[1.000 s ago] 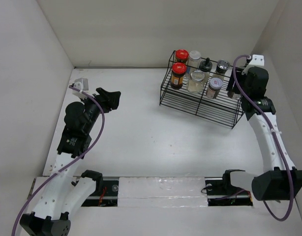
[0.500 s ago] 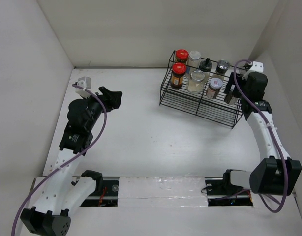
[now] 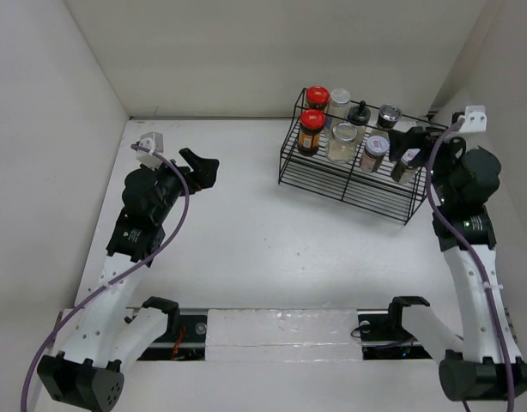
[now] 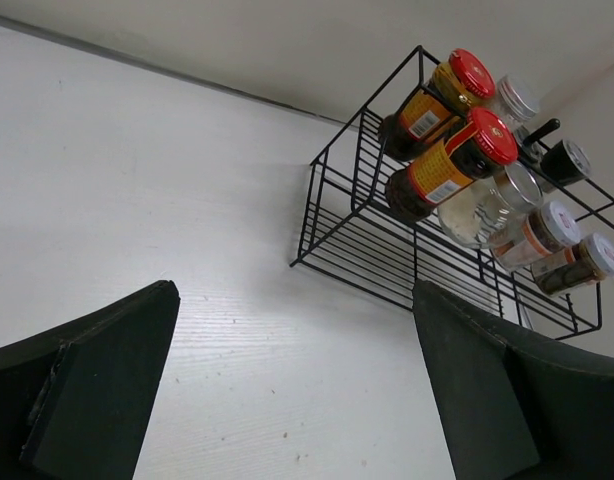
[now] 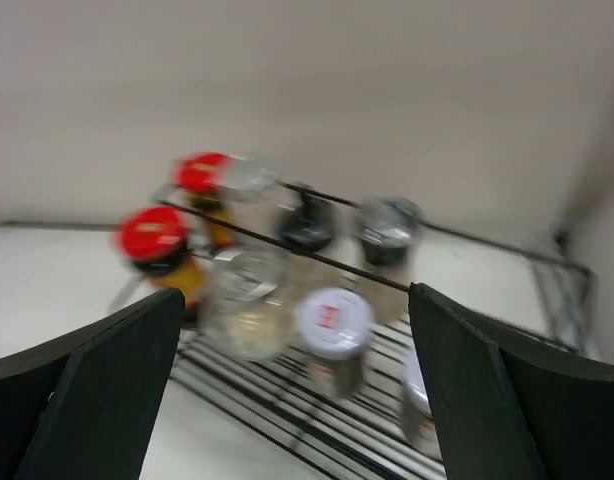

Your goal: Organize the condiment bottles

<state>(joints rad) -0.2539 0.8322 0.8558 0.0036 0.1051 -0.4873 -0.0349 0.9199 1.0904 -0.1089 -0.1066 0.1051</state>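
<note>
Several condiment bottles stand in a black wire rack (image 3: 332, 176) at the back right. Two dark jars with red lids (image 3: 312, 121) sit at its left end, one behind the other. To their right stand a clear jar (image 3: 342, 140) and a white-lidded shaker (image 3: 374, 149), with darker-capped bottles (image 3: 389, 114) behind. The left wrist view shows another pale-lidded jar (image 4: 585, 262) at the rack's front right end. My right gripper (image 3: 407, 146) hangs open above the rack's right end with nothing between its fingers. My left gripper (image 3: 200, 168) is open and empty over the bare table, far left of the rack (image 4: 387, 262).
White walls close the table on the left, back and right. The right wall runs close behind the rack's right end and my right arm. The right wrist view is blurred, with the bottle rows (image 5: 332, 322) ahead of the open jaws.
Both grippers have opened wide. My right arm has risen over the rack's right end. The left gripper has shifted slightly toward the rack.
</note>
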